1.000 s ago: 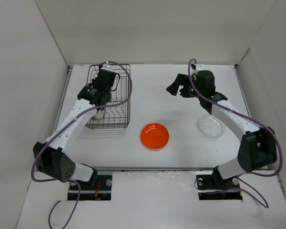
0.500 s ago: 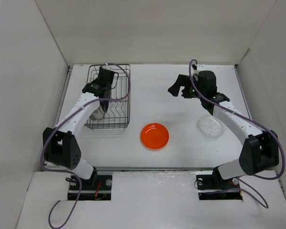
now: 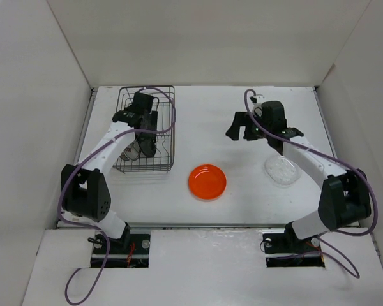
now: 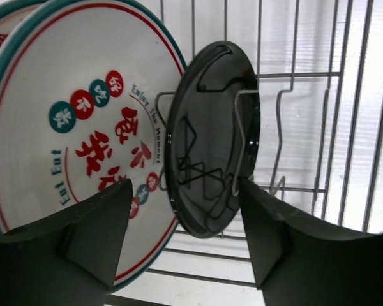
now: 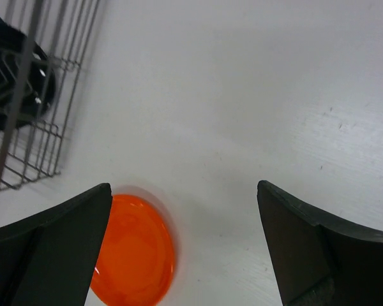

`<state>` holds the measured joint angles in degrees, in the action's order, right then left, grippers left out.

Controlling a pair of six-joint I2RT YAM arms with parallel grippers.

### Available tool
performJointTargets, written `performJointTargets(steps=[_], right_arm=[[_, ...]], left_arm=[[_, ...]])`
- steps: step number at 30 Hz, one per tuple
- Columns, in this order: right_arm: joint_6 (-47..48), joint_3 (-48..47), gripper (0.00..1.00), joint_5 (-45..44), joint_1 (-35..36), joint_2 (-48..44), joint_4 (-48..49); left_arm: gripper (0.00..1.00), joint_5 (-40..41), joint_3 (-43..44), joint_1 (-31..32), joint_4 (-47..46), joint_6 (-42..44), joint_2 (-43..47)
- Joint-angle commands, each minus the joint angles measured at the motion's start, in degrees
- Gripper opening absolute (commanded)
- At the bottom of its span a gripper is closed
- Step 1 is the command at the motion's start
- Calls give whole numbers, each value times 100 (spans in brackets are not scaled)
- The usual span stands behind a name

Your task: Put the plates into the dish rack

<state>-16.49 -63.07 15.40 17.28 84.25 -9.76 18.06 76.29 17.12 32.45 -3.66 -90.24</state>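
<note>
The dish rack (image 3: 168,137) stands at the table's far left. My left gripper (image 3: 144,137) reaches down into it, open, its jaws apart on either side of the glossy black plate (image 4: 212,137). That plate stands on edge between the rack's prongs (image 4: 277,137) and touches neither finger. Beside it leans a white plate with red marks (image 4: 76,121), with another white rim (image 4: 3,16) behind. The orange plate (image 3: 207,181) lies flat at mid table. The clear plate (image 3: 283,171) lies to the right. My right gripper (image 3: 238,129) hovers open and empty above the table, beyond the orange plate (image 5: 137,252).
White walls enclose the table on the left, back and right. Purple cables loop off both arms. In the right wrist view the rack's corner (image 5: 38,95) shows at upper left, with bare white tabletop (image 5: 242,95) between the rack and the orange plate.
My left gripper has opened and let go of the black plate, which now stands in the rack. The right gripper has drifted slightly nearer, still open.
</note>
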Motion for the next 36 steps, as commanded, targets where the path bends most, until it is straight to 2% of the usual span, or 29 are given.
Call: performJointTargets(steps=[1,4,5,7,11,13,15,20,24,25,27,28,33,35,36], right_arm=[[401,504,100,454,-23,118,-141],[226,1251,97,806,118,57,245],[225,1401,95,972,188,57,316],[173,1717,93,1061,355,57,395],[-11,2009,85,1281,802,197,677],[-170,2088,84,1167,1031,276,756],[-302,2088,79,1114,1102,443,835],[-636,2088,64,807,1102,847,888],[-882,2036,42,657,1102,1076,888],[-943,2035,27,588,1102,1215,888],[-1022,1983,17,534,1102,1330,888],[-1023,1983,1,534,1102,1444,888],[-1155,1930,0,534,1102,1560,888],[-1286,1868,0,534,1102,1185,950],[-1286,1790,0,534,1102,973,950]], left_arm=[[66,-215,-62,-34,-28,32,287],[74,-478,218,-34,129,172,358],[81,-697,324,-34,183,260,506],[100,-839,587,-34,314,322,612],[100,-980,1570,-34,508,454,753],[100,-1138,1809,-34,648,507,858],[100,-1409,2046,-34,710,507,911],[100,-1596,2109,-34,710,507,1087],[100,-1543,1977,-34,710,507,1201],[100,-1543,1916,-34,710,559,1201],[100,-1490,1863,-34,710,559,1254],[100,-1490,1811,-34,710,559,1254],[100,-1490,1758,-87,710,620,1307],[100,-1787,1758,-87,710,691,1307],[100,-2267,1758,-87,710,691,1255]])
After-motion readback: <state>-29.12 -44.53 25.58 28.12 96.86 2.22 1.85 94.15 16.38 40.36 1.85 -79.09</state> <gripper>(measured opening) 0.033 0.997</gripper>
